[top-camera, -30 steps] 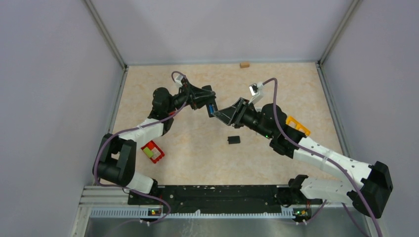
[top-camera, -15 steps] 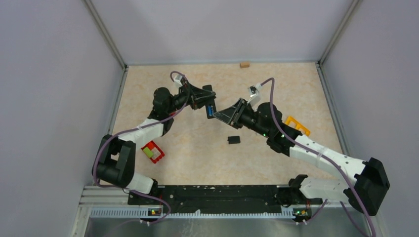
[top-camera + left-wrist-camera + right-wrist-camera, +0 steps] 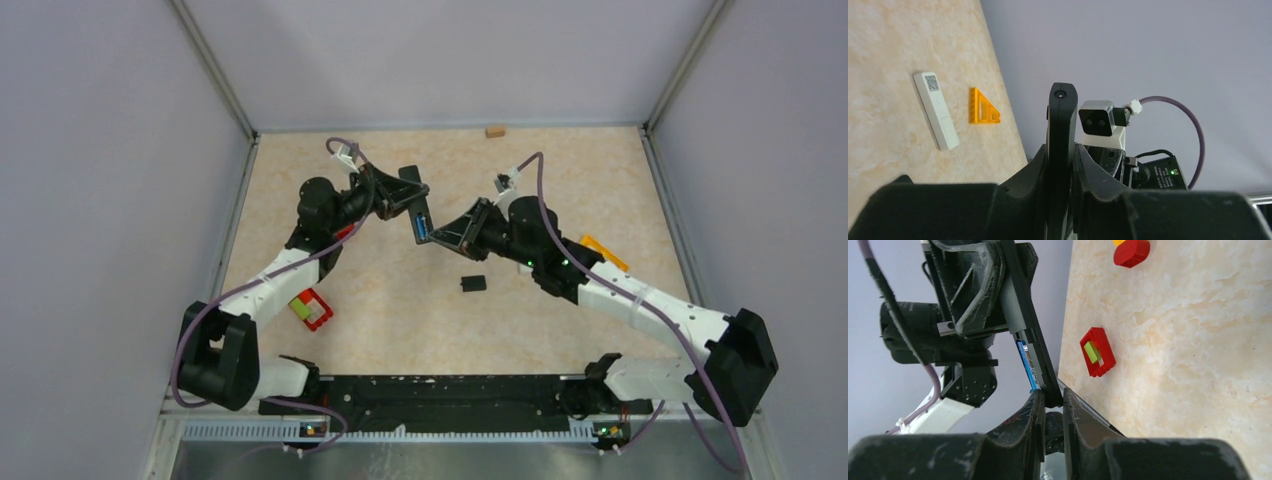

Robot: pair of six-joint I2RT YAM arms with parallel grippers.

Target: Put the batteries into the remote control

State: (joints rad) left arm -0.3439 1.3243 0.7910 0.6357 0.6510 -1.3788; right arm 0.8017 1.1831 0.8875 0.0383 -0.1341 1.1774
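Two grippers meet on one remote control (image 3: pixel 1062 115), raised above the table (image 3: pixel 620 180) near its middle. My left gripper (image 3: pixel 414 203) clamps the slim black body edge-on, jaws closed tight against both faces. My right gripper (image 3: pixel 1052 399) reaches in from the opposite side, jaws pinched on the body's lower end. Two blue batteries sit in the open compartment, between the two grips. One small black square piece (image 3: pixel 473 283) lies on the table just below the grippers. Beside my left arm lies a red frame (image 3: pixel 1097 352) holding a green block (image 3: pixel 1091 351). An orange triangle (image 3: pixel 983 106) and a white bar (image 3: pixel 936 110) lie close together near my right arm, not touching.
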